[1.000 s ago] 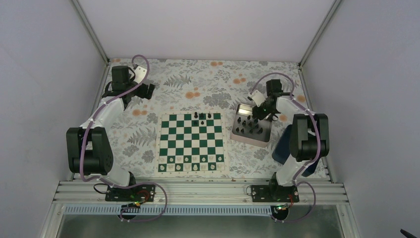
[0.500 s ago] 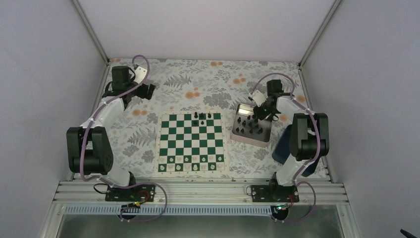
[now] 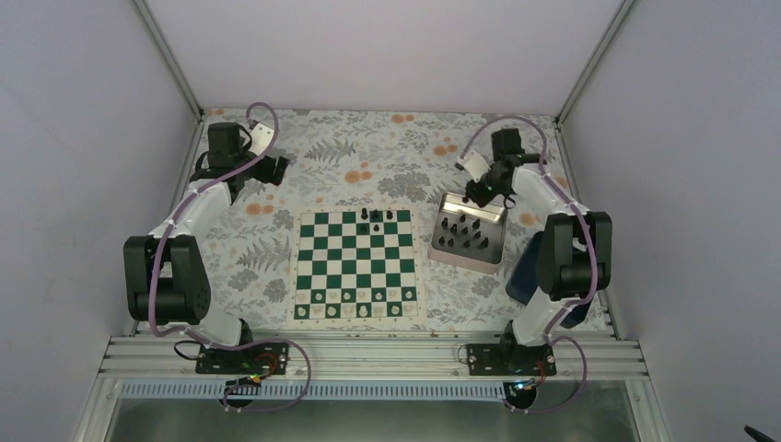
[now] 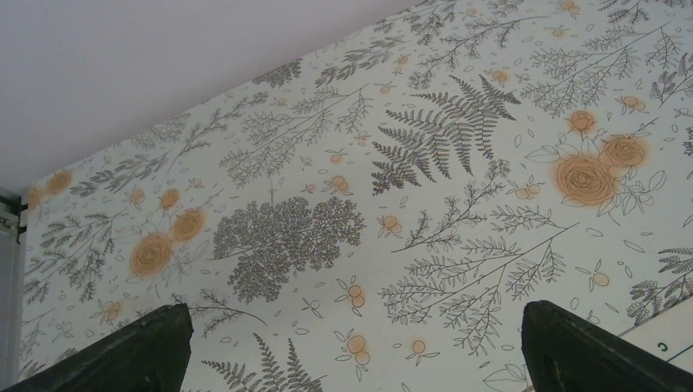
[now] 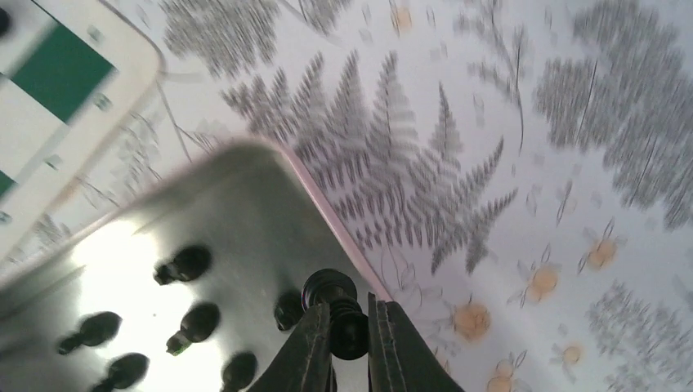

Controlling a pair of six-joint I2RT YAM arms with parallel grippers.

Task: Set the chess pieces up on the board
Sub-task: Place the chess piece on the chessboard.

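The right gripper (image 5: 347, 331), at the far edge of a silvery rectangular metal tray (image 5: 237, 204), pinches one small black chess piece (image 5: 331, 290) between narrowed fingers, a grip only the right wrist view resolves. More black pieces (image 5: 192, 322) lie in the tray. From above, the flat green-and-white chessboard (image 3: 355, 267) sits mid-table, with five black pieces (image 3: 378, 216) near its far edge. The left gripper (image 4: 355, 351) gapes wide over floral tablecloth (image 4: 458, 163) near the far-left corner.
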